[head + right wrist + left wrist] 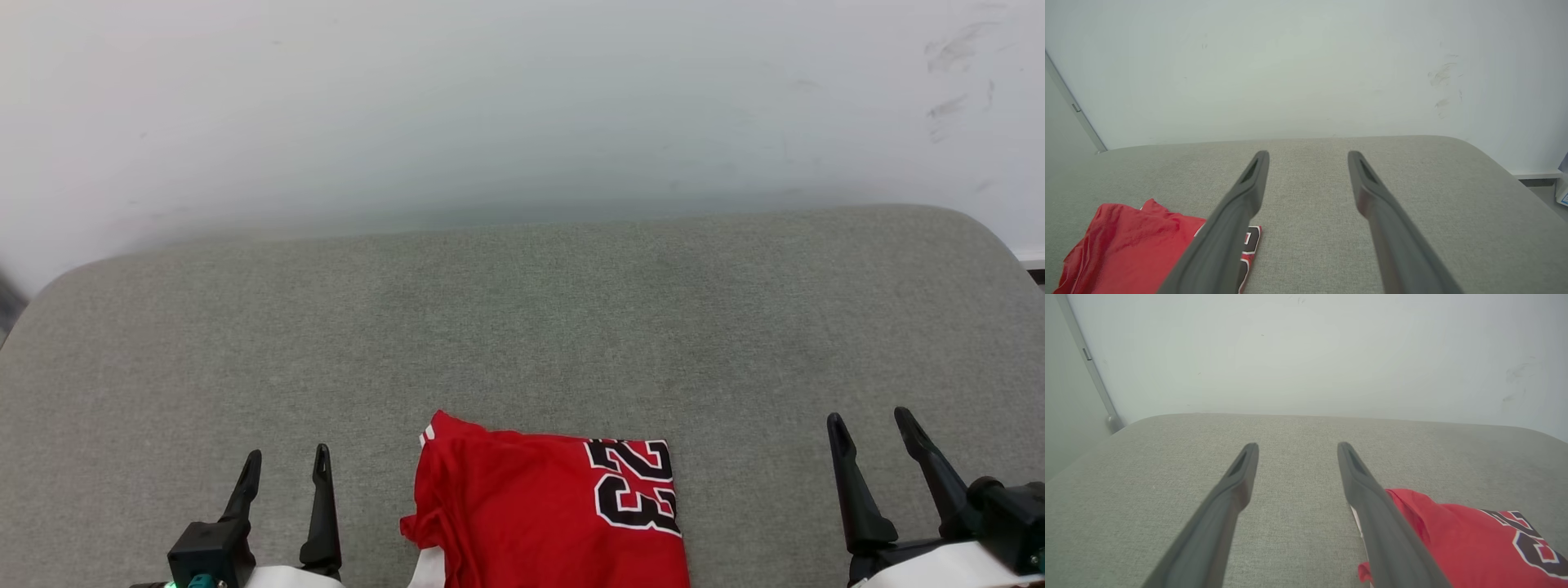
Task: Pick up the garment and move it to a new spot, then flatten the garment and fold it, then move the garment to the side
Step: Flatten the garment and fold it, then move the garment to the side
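The red garment lies folded into a compact rectangle at the near middle of the grey fabric surface, dark white-outlined numerals at its right end. A bit of white sleeve shows at its lower left. My left gripper stands open to the garment's left, apart from it, nothing between its fingers. My right gripper stands open well to the garment's right, also empty. In the left wrist view the garment lies right of the left gripper. In the right wrist view the garment lies left of the right gripper.
The grey cushioned surface has rounded far corners and ends at a pale wall with scuff marks at the upper right. Bare fabric stretches beyond and to both sides of the garment. A metal strip runs down the wall at the far left.
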